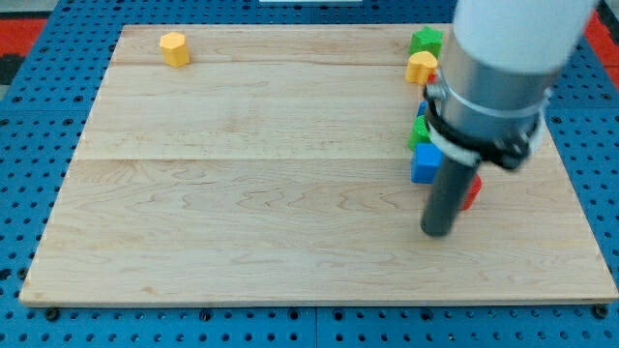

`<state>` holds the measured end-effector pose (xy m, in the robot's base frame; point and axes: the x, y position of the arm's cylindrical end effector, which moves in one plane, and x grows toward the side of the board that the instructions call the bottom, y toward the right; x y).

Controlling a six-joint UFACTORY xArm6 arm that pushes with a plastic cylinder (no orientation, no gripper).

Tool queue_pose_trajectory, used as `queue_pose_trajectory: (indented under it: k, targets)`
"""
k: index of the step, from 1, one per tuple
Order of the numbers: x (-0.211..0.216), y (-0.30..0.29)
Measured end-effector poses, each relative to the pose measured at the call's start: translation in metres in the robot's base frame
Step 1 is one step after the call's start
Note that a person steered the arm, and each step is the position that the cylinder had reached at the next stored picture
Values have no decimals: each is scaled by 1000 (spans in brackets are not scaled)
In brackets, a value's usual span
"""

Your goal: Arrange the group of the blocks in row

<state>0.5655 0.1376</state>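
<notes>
My tip [438,232] rests on the wooden board [242,193] at the view's right, just below a blue cube [425,164] and left of a red block [471,192] that the rod partly hides. Above the blue cube a green block [419,130] shows only in part behind the arm. Further up stand a yellow heart-shaped block [421,67] and a green star-shaped block [426,41], close together. A small bit of red [433,76] and a bit of blue [423,109] peek out beside the arm. A yellow hexagonal block [174,48] stands alone at the top left.
The arm's wide grey body [503,68] covers the board's upper right corner and hides part of the blocks there. A blue pegboard surface [29,145] surrounds the board on all sides.
</notes>
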Motion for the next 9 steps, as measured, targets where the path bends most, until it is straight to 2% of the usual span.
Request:
queue_pose_trajectory:
  k: [1,2,3,6,8,9]
  targets:
    - [-16,84]
    - [-112,105]
    - [-172,84]
    - [-240,35]
    - [-266,69]
    - [-230,98]
